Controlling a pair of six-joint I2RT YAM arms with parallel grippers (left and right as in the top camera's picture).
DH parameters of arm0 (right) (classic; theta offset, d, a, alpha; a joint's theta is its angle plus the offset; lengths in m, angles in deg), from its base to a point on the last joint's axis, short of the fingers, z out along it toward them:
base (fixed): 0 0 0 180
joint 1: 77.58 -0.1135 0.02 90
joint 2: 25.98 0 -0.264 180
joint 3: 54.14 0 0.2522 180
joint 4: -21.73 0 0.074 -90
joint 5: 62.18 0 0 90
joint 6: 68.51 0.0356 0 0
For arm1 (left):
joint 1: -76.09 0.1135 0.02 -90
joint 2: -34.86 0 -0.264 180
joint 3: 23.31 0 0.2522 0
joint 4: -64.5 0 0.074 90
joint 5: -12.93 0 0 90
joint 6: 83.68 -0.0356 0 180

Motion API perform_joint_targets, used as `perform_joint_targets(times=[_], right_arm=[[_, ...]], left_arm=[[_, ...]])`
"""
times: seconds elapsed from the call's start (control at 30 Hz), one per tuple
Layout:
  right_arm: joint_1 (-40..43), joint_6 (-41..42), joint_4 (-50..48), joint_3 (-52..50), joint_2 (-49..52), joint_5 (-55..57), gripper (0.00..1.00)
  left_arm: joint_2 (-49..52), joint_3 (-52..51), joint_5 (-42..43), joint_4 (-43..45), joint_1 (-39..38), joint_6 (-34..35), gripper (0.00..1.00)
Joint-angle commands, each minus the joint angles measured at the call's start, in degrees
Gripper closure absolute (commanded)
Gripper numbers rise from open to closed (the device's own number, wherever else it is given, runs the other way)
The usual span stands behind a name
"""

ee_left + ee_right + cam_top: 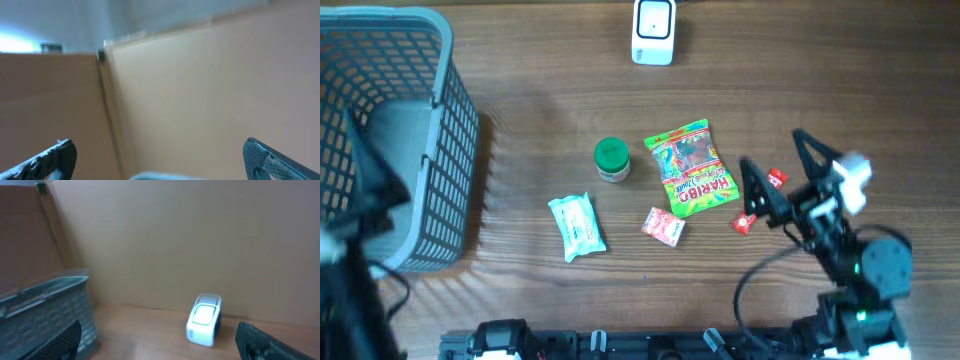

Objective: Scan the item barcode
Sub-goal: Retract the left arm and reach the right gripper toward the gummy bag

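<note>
While both grippers stand released, we have no item in hand and nothing scanned.
We find the left gripper [160, 162] spread wide and empty near the basket [450, 150]. Leftward of the right gripper [772, 152], likewise wide and empty, lie the wipes packet [577, 226], green-lidded jar [611, 158], red sachet [663, 227] and gummy bag [691, 168], the bag nearest; one red bar lies partly hidden beneath its fingers. The scanner [653, 30] stands well ahead of it, apart from every item. We judge pick, presentation and scan all outstanding.
</note>
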Motion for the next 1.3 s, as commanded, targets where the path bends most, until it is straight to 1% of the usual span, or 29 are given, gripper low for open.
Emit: perform_joint_targets(times=[0.0, 0.07, 0.13, 0.17, 0.2, 0.23, 0.3, 0.37, 0.43, 0.47, 0.53, 0.6, 0.63, 0.67, 0.7, 0.73, 0.83, 0.9, 0.93, 0.97, 1.0, 1.03, 1.07, 1.17, 1.27], right_arm=[[-0.28, 1.73, 12.85, 20.92, 21.29, -15.23, 0.0], [-0.26, 1.09, 27.02, 34.45, 34.97, -21.7, 0.0], [-0.22, 1.77, 33.53, 41.24, 44.65, -25.94, 0.0], [-0.22, 3.67, 33.0, 41.72, 47.5, -27.32, 0.0], [-0.22, 10.36, 32.98, 41.7, 51.63, -29.53, 0.0], [-0.22, 13.88, 32.81, 41.66, 54.07, -30.91, 0.0], [-0.22, 12.68, 27.17, 41.66, 58.69, -41.0, 0.0], [-0.33, 13.09, 27.17, 41.68, 59.01, -38.23, 0.0], [-1.29, 13.75, 29.81, 41.7, 57.83, -32.52, 0.0], [-2.23, 14.29, 32.35, 41.72, 57.16, -27.5, 0.0], [-5.6, 14.56, 39.3, 42.66, 56.06, -13.7, 0.0], [-11.58, 14.88, 46.97, 45.75, 56.04, 0.83, 0.01], [-15.15, 16.44, 50.07, 47.93, 56.04, 7.48, 0.0], [-18.49, 19.71, 52.92, 50.12, 56.04, 14.08, 0.0], [-21.2, 23.67, 55.25, 51.63, 56.04, 17.81, 0.0], [-23.02, 26.21, 56.37, 52.3, 56.04, 19.47, 0.0], [-25.79, 32.68, 58.45, 52.3, 56.04, 20.39, 0.0], [-25.94, 34.18, 60.04, 52.28, 56.04, 17.59, 0.0], [-25.94, 34.16, 60.26, 52.28, 56.04, 14.36, 0.0], [-25.94, 34.99, 60.22, 52.28, 56.04, 13.44, 0.0], [-25.94, 37.59, 60.0, 52.28, 56.04, 13.51, 0.0], [-25.94, 42.07, 58.8, 52.28, 56.04, 12.74, 0.0], [-25.92, 43.32, 56.19, 52.28, 56.04, 12.09, 0.0], [-25.94, 64.35, 59.95, 52.28, 56.06, 11.47, 0.0], [-25.94, 76.43, 60.74, 52.28, 56.74, 10.58, 0.01]], left_arm=[[-3.26, 0.07, 5.25, -0.09, 0.42, 9.79, 0.0], [-7.48, 0.07, 5.27, -0.15, 0.42, 12.9, 0.0], [-11.76, 0.07, 5.25, -1.29, 0.42, 12.98, 0.0], [-13.38, 0.07, 5.25, -1.84, 0.42, 12.98, 0.0], [-14.69, 0.07, 5.25, -2.36, 0.42, 12.98, 0.0], [-15.89, 0.07, 5.25, -3.06, 0.42, 12.96, 0.0], [-16.55, -0.02, 5.27, -3.32, 0.42, 12.98, 0.0], [-17.4, -1.31, 5.33, -3.02, 0.42, 12.98, 0.0], [-21.2, -5.86, 6.36, -1.07, 0.42, 12.98, 0.0], [-23.17, -8.07, 6.34, -0.07, 0.42, 12.98, 0.0], [-28.63, -14.67, 6.29, 2.78, 0.42, 12.96, 0.0], [-31.56, -19.3, 6.32, 3.52, 0.42, 12.98, 0.0], [-31.87, -20.48, 6.38, 3.69, 0.42, 13.03, 0.0], [-31.91, -21.29, 7.8, 3.61, 0.42, 13.09, 0.0], [-31.95, -21.66, 8.24, 3.61, 0.42, 14.73, 0.0], [-32.33, -21.79, 8.26, 3.63, 0.42, 16.26, 0.0], [-34.32, -21.79, 10.4, 3.85, 0.42, 16.22, 0.0], [-34.32, -22.1, 10.43, 3.63, 0.13, 16.26, 0.0], [-34.32, -22.14, 11.04, 3.65, 0.09, 17.62, 0.0], [-34.32, -22.14, 11.06, 3.63, 0.09, 18.91, 0.0], [-34.32, -22.14, 11.37, 3.63, 0.09, 19.5, 0.0], [-34.32, -22.14, 11.43, 3.63, 0.09, 20.13, 0.0], [-34.32, -22.14, 11.43, 3.65, 0.09, 20.13, 0.0], [-34.32, -22.14, 11.43, 3.58, 0.02, 20.13, 0.0], [-34.32, -22.14, 11.45, 3.17, -1.64, 20.28, 0.0]])
